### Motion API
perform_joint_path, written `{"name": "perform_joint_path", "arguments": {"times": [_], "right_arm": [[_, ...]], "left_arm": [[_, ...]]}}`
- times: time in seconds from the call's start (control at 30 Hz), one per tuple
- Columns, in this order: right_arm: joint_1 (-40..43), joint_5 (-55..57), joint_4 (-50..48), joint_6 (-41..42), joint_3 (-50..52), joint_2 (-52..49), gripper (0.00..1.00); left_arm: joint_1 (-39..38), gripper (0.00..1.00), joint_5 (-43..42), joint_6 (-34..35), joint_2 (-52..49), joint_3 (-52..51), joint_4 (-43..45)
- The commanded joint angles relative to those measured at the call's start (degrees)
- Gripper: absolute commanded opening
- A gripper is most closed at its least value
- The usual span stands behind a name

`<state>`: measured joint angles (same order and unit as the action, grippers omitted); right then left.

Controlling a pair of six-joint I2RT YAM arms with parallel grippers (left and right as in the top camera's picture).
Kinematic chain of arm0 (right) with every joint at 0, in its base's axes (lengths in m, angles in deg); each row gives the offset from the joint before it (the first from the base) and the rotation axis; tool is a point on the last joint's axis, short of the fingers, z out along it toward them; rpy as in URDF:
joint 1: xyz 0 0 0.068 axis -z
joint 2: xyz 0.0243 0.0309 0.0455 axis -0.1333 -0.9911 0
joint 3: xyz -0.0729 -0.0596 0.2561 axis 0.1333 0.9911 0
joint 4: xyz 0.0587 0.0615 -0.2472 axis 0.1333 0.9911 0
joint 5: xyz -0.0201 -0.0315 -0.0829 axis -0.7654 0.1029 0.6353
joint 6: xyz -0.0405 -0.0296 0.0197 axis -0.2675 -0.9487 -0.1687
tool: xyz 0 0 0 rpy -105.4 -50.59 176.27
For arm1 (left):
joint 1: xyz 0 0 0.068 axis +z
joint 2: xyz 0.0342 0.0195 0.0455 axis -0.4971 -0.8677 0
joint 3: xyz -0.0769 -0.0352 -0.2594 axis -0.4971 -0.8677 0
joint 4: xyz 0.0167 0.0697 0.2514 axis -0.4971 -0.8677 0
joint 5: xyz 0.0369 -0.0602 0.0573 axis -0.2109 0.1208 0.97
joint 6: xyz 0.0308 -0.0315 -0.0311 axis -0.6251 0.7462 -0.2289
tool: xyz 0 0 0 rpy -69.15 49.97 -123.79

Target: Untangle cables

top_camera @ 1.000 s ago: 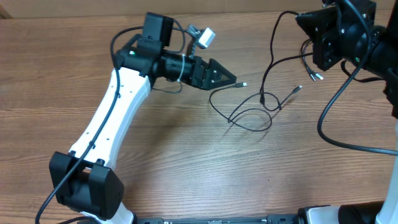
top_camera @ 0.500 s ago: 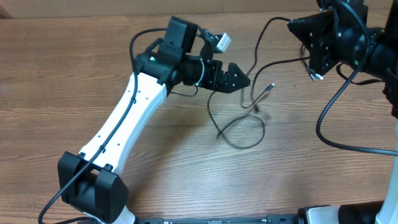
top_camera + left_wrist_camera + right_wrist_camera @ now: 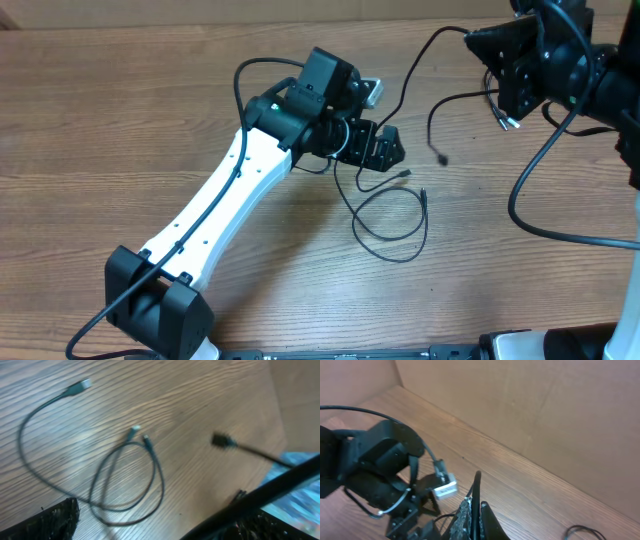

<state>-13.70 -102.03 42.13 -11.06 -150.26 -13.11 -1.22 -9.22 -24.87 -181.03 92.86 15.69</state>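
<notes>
Left hand [image 3: 384, 150] nearer, fingers apart, empty, hovers high above cables [image 3: 427, 225]. Their loop [image 3: 162, 485] lies flat on desk [image 3: 120, 100], just robot-side of that hand. Strands run diagonally from there up to right hand [image 3: 505, 88], clamped together on them, raised well right. Cords thin, black, limp; plugs silver-tipped; one plug [image 3: 440, 157] dangles between hands.

Open table [image 3: 480, 295] right of cables [image 3: 426, 225]

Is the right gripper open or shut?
Shut: in the wrist view the right gripper is closed tight on a thin cable sticking up from it.
</notes>
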Motion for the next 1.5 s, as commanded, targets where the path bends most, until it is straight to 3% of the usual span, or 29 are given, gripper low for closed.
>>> {"name": "perform_joint_path", "arguments": {"times": [0.0, 0.2, 0.4, 0.63, 0.97, 1.47], "right_arm": [[0.02, 4.52, -0.52, 0.79, -1.25, 0.22, 0.04], [0.04, 20.37, -2.23, 9.18, -1.25, 0.22, 0.04], [1.31, 29.86, -2.40, 12.59, -1.22, 0.15, 0.04], [8.74, 28.11, -2.47, 15.76, -1.11, -1.42, 0.04], [18.99, 13.29, -1.14, 15.74, -1.11, -7.15, 0.04], [28.87, 12.28, -3.41, 16.59, -1.11, -17.31, 0.04]], "left_arm": [[0.74, 1.00, 2.54, -0.63, 0.63, 0.59, -1.22], [0.68, 1.00, 2.51, -3.82, 0.63, 0.59, -3.43], [0.68, 1.00, 2.56, -4.17, 0.63, 0.59, -3.74], [0.68, 1.00, 2.56, -4.15, 0.63, 0.59, -3.76], [0.68, 1.00, 2.56, -4.15, 0.63, 0.59, -3.74], [0.68, 1.00, 2.56, -4.15, 0.63, 0.59, -3.76]]}}
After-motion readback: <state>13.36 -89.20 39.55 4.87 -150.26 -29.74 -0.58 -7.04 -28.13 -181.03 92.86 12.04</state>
